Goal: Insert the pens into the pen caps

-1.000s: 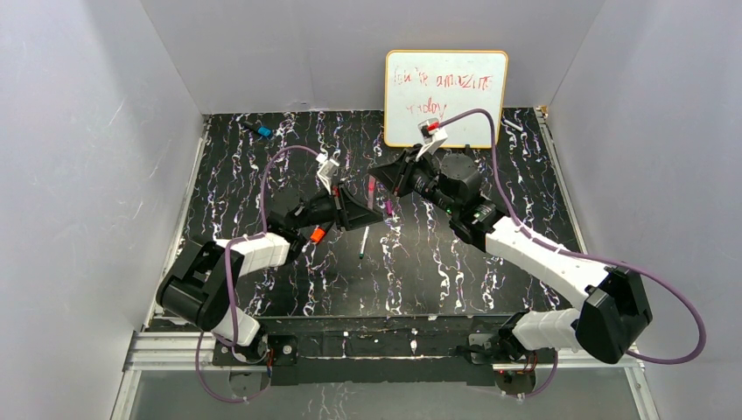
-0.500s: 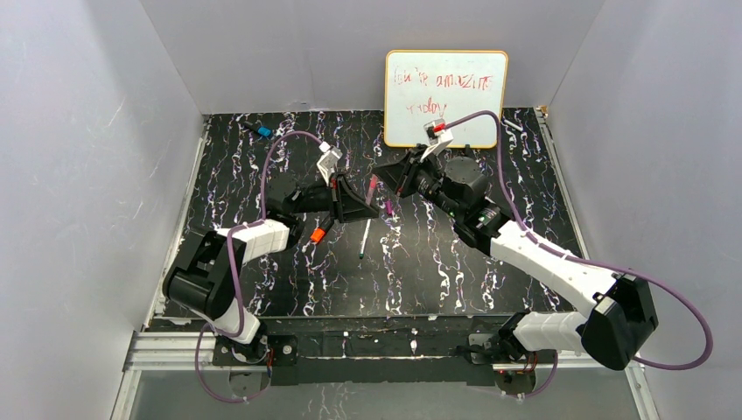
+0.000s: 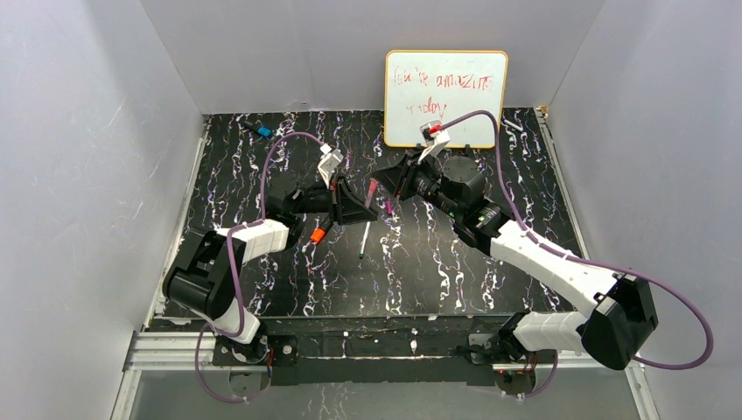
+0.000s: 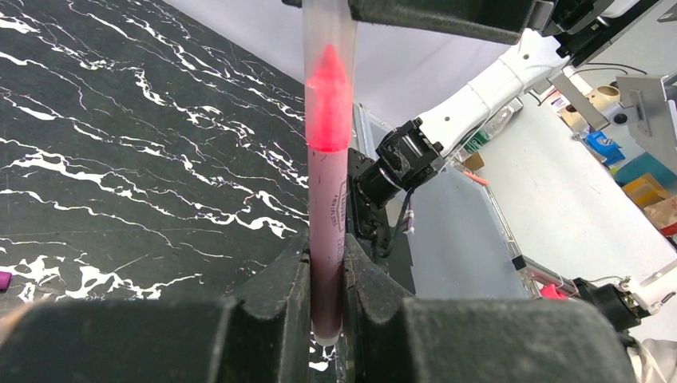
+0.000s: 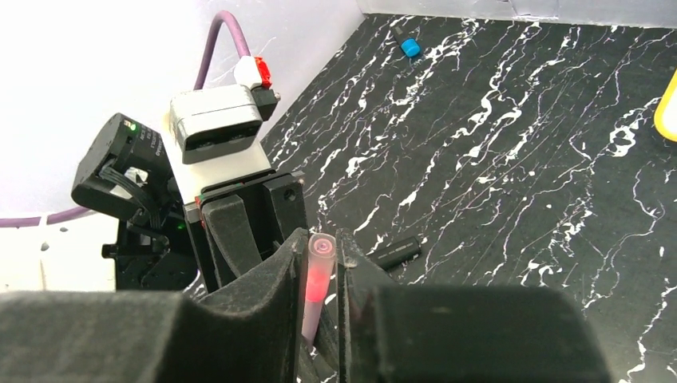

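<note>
Over the table (image 3: 490,262), the left gripper (image 4: 326,287) is closed tight on the pink pen (image 4: 327,199) and the right gripper (image 5: 319,271) is loosening on its clear cap (image 4: 327,80), which looks nearly on, while the orange pen (image 3: 317,234), thin pen (image 3: 364,238) and black cap (image 5: 397,253) lie waiting.

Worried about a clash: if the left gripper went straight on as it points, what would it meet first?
The right gripper, probably: it faces the left gripper and is loosening on the clear cap of the same pen. Depth is unclear.

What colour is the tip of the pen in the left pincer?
Bright pinkish red pen tip, under a translucent cap; clearest in left wrist view.
</note>
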You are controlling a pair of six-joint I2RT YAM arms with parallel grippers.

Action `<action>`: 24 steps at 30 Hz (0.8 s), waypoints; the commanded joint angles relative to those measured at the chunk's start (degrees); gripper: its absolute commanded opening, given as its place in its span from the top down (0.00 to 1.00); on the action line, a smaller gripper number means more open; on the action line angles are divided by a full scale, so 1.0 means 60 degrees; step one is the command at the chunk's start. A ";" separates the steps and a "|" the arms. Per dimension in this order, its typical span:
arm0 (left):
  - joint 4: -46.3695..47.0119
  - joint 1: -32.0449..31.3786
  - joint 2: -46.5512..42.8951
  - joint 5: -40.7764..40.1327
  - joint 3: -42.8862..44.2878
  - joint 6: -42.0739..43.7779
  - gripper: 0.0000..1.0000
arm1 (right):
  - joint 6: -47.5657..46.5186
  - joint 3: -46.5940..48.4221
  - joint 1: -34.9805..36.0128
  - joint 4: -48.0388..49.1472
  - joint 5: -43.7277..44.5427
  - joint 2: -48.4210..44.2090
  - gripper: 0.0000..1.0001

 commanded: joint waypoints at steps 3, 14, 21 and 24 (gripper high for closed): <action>0.0207 0.0052 -0.0523 -0.0376 -0.0006 0.0286 1.00 | -0.0090 0.0239 0.0351 -0.0759 -0.0865 0.0128 0.65; -0.0173 0.0037 -0.0858 -0.0318 -0.0637 0.0547 1.00 | -0.0403 0.0328 0.0341 -0.0359 -0.0388 0.0189 0.38; -0.0273 0.0015 -0.0845 -0.0281 -0.0610 0.0596 1.00 | -0.0753 0.0289 0.0341 0.0196 0.0271 0.0263 0.35; -0.0303 -0.0005 -0.0845 -0.0262 -0.0612 0.0613 1.00 | -0.0811 0.0179 0.0340 0.0725 0.0212 0.0353 0.36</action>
